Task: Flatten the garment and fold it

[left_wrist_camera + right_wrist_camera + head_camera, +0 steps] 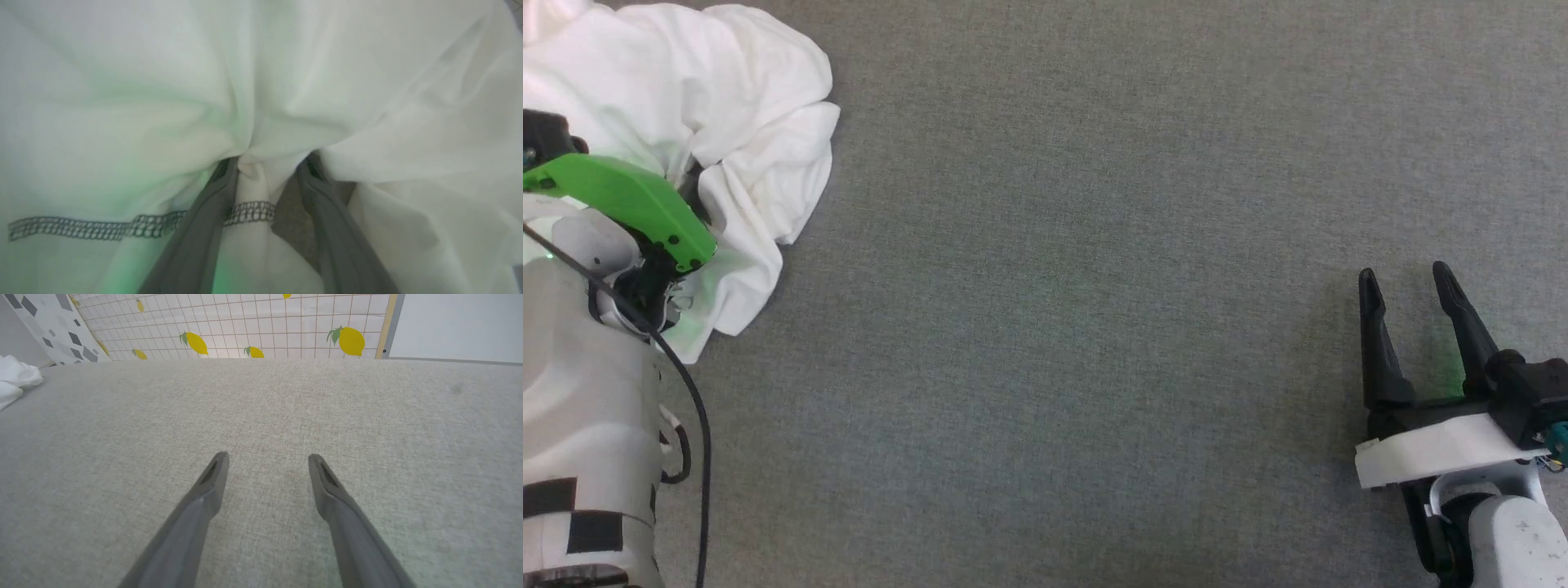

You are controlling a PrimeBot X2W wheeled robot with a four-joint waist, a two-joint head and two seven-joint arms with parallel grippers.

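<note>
Grey desk [1094, 327], mostly bare. The garment [743, 122] is a crumpled white heap at the desk's far left corner, bunched and not spread at all.

The left arm's green cover [629, 200] sits over the near edge of the garment. In the left wrist view, the left end effector [269, 161] is nose-down in the cloth. Its fingers straddle a raised fold, and the dark zigzag seam [249, 212] runs across that fold between them. One finger is against the fold, while a sliver of desk shows beside the other. So it reads as closing, with the fold not yet pinched.

The right end effector [1405, 271] is well apart from the garment, on the opposite side of the desk. It hovers low with its fingers spread wide and nothing in them.

Step, my guess: the first grab, ahead of any flattening, with no folding started. The next move calls for clamping firmly on the seam fold. The garment then needs dragging toward the desk's middle, where the right end effector can catch another edge and spread it.
</note>
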